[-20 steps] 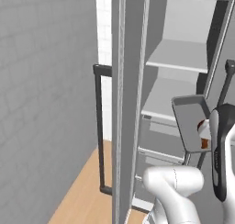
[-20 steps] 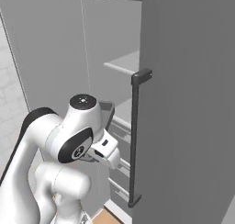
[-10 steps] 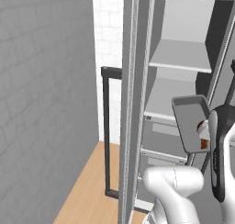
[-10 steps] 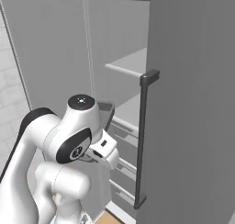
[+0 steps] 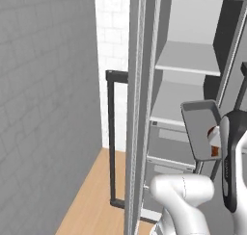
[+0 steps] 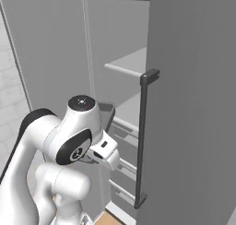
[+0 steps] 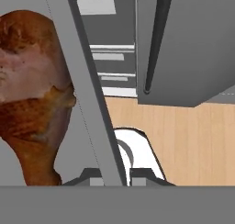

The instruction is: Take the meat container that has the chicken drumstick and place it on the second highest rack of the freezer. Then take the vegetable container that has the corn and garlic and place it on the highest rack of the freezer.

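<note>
Left to right in the left base view: tiled wall, the freezer (image 5: 144, 109) with its door swung open edge-on and the dark bar handle (image 5: 112, 142) behind it, then the shelves, then the arm on the right. The gripper (image 7: 108, 177) is clamped shut on the rim of the meat tray (image 5: 202, 128), held up in front of the open cabinet, clear of the shelves and roughly level. The drumstick (image 7: 32, 94) lies inside against the tray floor, close to the hand camera. Target is the second shelf (image 5: 176, 101), under the top shelf (image 5: 190, 58). My read: keep the tray level so the drumstick doesn't slide out, and feed it in between the two boards, keeping clear of the door edge and the top shelf's front lip. Set it flat on the board before letting go.
</note>
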